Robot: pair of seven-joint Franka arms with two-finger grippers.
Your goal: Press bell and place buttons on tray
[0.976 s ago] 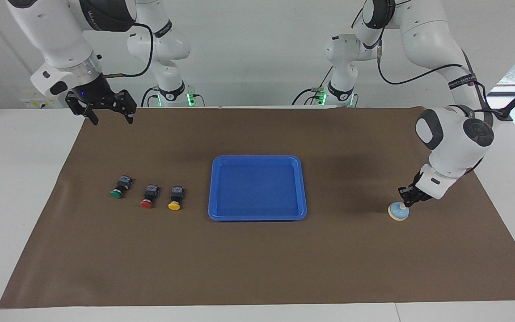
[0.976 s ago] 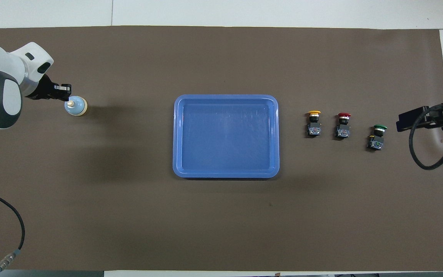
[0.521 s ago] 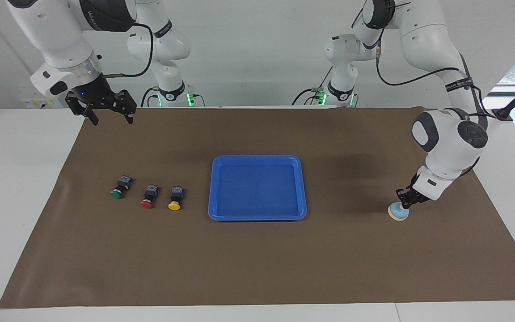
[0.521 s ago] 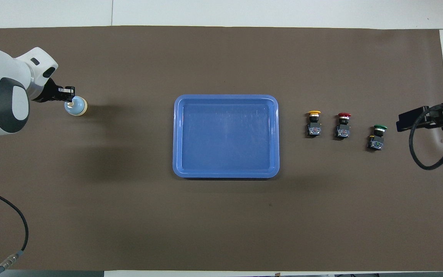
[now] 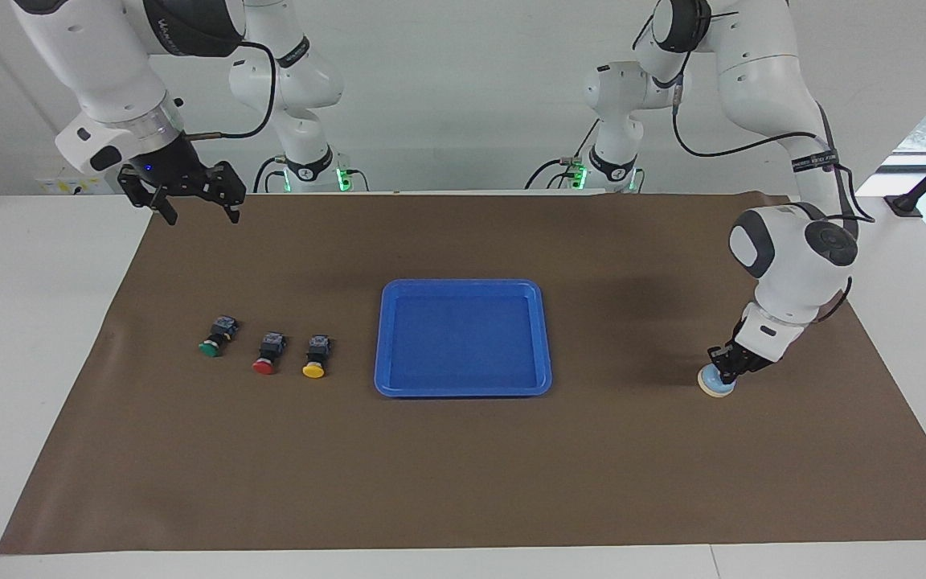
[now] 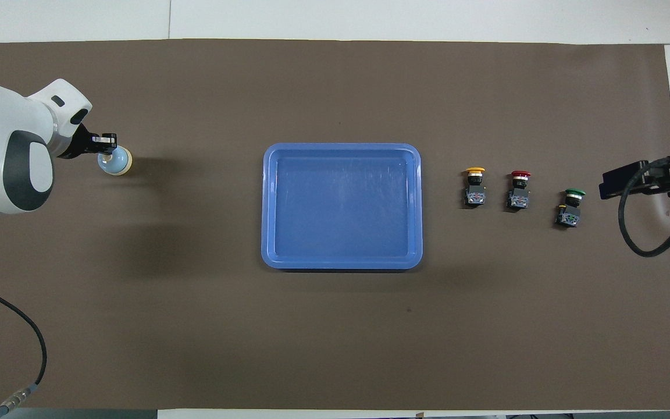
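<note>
The left gripper (image 5: 725, 368), fingers clenched together and empty, has moved down over the last second from above the bell to close by its knob. In the overhead view its tips are now right beside the knob, and in the facing view they appear to touch the dome. The press is judged to be in progress or just made; whether the knob is fully depressed cannot be told.

The bell stands on the brown mat (image 5: 463, 482) toward the left arm's end of the table, well apart from the tray (image 5: 463, 389).

The right gripper (image 5: 194, 205) has not moved. It waits with fingers spread and empty, above the mat, at the right arm's end.

The green button (image 5: 212, 343), red button (image 5: 267, 360) and yellow button (image 5: 315, 363) lie untouched in a row between the tray and the right arm's end. The tray holds nothing; all three placements remain to be done.
</note>
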